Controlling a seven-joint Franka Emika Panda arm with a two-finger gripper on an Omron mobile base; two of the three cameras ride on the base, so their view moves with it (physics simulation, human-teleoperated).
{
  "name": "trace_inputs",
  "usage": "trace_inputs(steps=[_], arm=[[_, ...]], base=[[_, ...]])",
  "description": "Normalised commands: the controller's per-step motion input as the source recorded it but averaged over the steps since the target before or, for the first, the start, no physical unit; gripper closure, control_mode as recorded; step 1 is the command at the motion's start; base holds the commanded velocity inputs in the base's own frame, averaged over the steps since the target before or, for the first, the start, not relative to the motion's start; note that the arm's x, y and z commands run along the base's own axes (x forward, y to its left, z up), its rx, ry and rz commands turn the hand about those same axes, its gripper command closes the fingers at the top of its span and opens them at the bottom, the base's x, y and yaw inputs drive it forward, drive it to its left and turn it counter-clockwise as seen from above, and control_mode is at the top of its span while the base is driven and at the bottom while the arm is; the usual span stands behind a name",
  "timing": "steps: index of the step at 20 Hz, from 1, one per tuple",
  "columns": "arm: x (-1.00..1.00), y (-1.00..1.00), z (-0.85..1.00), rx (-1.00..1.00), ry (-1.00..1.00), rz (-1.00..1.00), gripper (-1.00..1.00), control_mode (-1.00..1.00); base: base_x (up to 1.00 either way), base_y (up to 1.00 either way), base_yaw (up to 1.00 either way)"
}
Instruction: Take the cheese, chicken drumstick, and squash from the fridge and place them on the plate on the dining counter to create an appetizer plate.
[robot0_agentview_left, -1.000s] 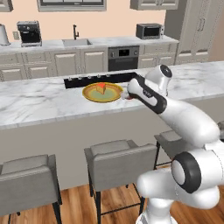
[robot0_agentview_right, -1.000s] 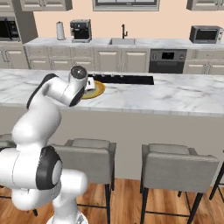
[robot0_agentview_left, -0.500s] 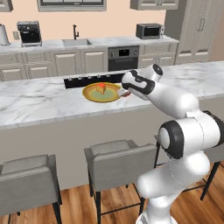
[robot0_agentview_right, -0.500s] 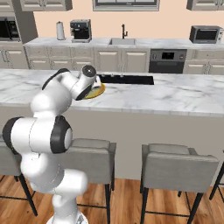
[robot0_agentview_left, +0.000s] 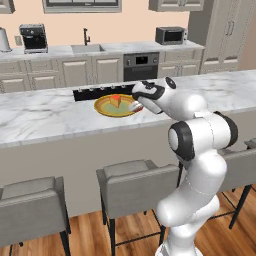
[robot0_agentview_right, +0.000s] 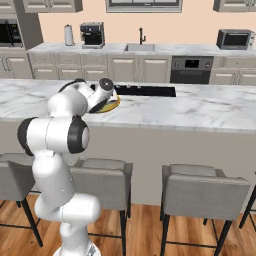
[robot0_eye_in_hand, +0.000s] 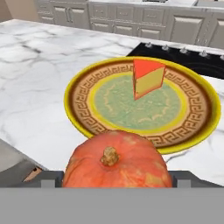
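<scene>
Left base view: gripper (robot0_agentview_left: 135, 106) at plate (robot0_agentview_left: 103, 107) right edge on dining counter (robot0_agentview_left: 45, 115); cheese (robot0_agentview_left: 116, 100) on plate.
Right base view: arm reaches over counter (robot0_agentview_right: 200, 107), plate (robot0_agentview_right: 113, 104) mostly hidden behind wrist.
Hand view: squash (robot0_eye_in_hand: 117, 162) clamped between fingers, jaws closed on it, near plate (robot0_eye_in_hand: 78, 109) rim; cheese (robot0_eye_in_hand: 148, 78) upright on plate's far side.

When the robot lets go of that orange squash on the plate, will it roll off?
Probably not far. The squash looks round but flattened, so it should settle rather than roll. The plate is wide with a raised rim, which likely stops it. It might nudge the cheese standing there.
</scene>
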Motion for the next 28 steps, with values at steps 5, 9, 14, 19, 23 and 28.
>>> trace_inputs(steps=[5,9,14,19,23,28], arm=[[0.73,0.02,-0.22,0.00,0.07,0.00,1.00,-1.00],[0.63,0.00,-0.13,0.00,0.04,0.00,1.00,-1.00],[0.44,0.03,-0.11,0.00,0.00,0.00,1.00,-1.00],[0.29,0.12,-0.23,0.00,0.00,0.01,1.00,-1.00],[0.24,0.18,-0.31,0.00,0.00,0.01,-1.00,-1.00],[0.01,0.04,-0.06,0.00,0.00,0.00,-1.00,-1.00]], base=[[0.00,0.00,0.00],[0.00,0.00,0.00],[0.00,0.00,0.00],[0.00,0.00,0.00],[0.00,0.00,0.00],[0.00,0.00,0.00]])
